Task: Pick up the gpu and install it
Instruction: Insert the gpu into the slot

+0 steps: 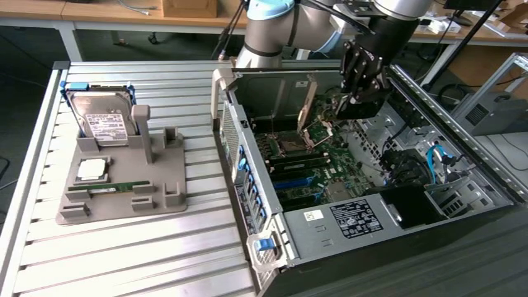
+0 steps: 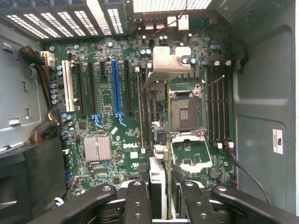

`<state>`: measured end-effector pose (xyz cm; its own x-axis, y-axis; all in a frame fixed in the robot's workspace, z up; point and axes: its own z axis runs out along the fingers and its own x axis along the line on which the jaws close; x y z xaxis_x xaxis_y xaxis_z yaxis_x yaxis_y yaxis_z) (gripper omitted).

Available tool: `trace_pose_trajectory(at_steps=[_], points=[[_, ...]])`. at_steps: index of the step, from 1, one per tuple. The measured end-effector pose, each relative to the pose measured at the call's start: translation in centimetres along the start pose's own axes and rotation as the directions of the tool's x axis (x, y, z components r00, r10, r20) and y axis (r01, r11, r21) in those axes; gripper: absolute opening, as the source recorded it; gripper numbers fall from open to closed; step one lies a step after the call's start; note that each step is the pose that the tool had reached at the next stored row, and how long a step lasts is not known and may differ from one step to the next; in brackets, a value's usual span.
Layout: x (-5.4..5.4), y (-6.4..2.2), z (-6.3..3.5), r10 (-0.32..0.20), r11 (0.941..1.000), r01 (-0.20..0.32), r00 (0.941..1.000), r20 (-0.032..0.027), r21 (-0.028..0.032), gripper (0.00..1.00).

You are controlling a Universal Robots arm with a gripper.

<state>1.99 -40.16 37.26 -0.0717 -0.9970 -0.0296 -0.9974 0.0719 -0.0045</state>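
Observation:
My gripper is lowered inside the open computer case, above the motherboard. In the wrist view the gripper is shut on the gpu, a thin card seen edge-on between the two black fingers. The card runs away from the fingers toward the case's rear wall and ends in a silvery metal bracket. It hangs over the slots between the blue expansion slot and the processor socket. In the exterior view the gpu stands upright to the left of the gripper.
A grey holder tray on the slatted table carries a hard drive, a processor chip and a green memory stick. The power supply fills the case's near corner. Cables and a heat sink lie beside the slots.

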Motion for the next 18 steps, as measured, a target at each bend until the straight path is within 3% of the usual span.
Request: trace_pose_trajectory(at_steps=[18], points=[[0.40, 0.19, 0.75, 0.000, 1.0000, 0.000, 1.0000, 0.0000, 0.0000, 0.30]])
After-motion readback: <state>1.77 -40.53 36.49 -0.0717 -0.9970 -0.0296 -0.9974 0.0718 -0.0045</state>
